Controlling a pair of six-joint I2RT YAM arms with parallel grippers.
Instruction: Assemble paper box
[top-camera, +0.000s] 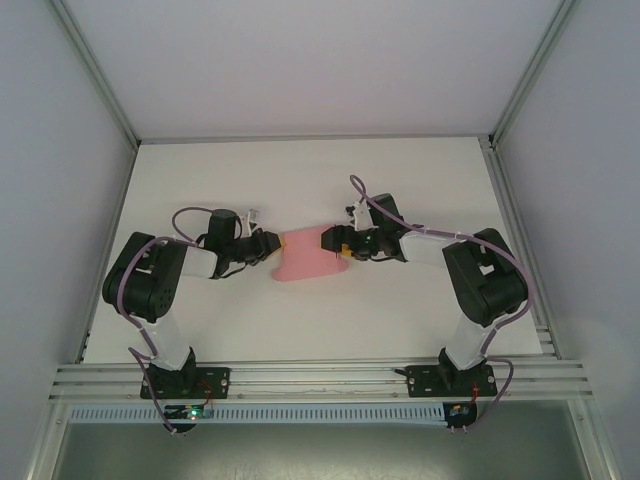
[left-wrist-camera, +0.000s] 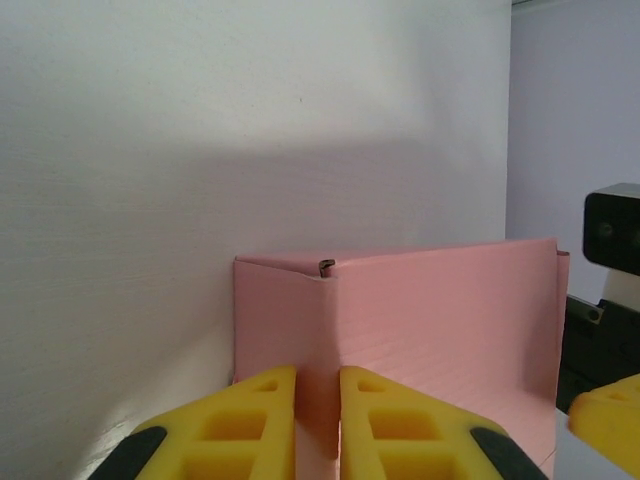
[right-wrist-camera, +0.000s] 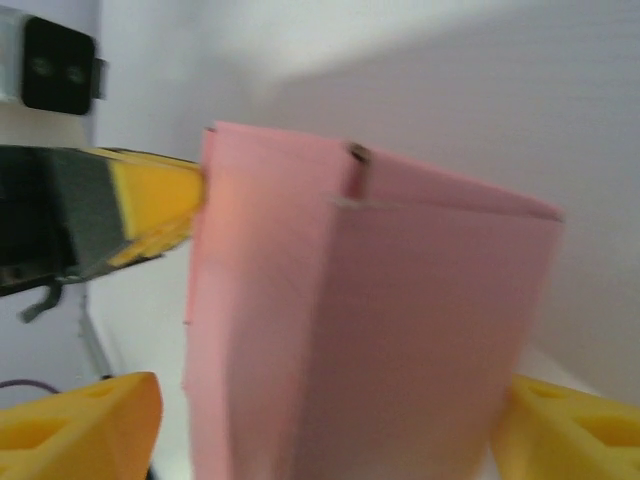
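Find the paper box (top-camera: 310, 255) near the middle of the worktop (top-camera: 300, 180), about halfway between left and right edges and well clear of the far edge. Log as plain pink card, folded up into a walled shape, not lying flat. See a small dark notch (left-wrist-camera: 326, 266) at the top of one vertical fold.

Place the left gripper (top-camera: 272, 245) at the box's left end and the right gripper (top-camera: 345, 245) at its right end, with the box between the two.

From the left wrist: note the yellow left fingers (left-wrist-camera: 250, 420) drawn almost together, with only a thin slit between and the box's pink corner showing behind that slit. Record left claw as slightly open at the box, not gripping it. Spot the right gripper's black body and one yellow fingertip at the right margin, just beside the box's far end.

From the right wrist: note the yellow right fingers (right-wrist-camera: 90, 430) spread wide, one on either side of the box, straddling it. See a clear gap at one finger; cannot tell contact at the other. Record right claw as open, gripping nothing. Note blur across this view. See one left finger against the box's upper corner.
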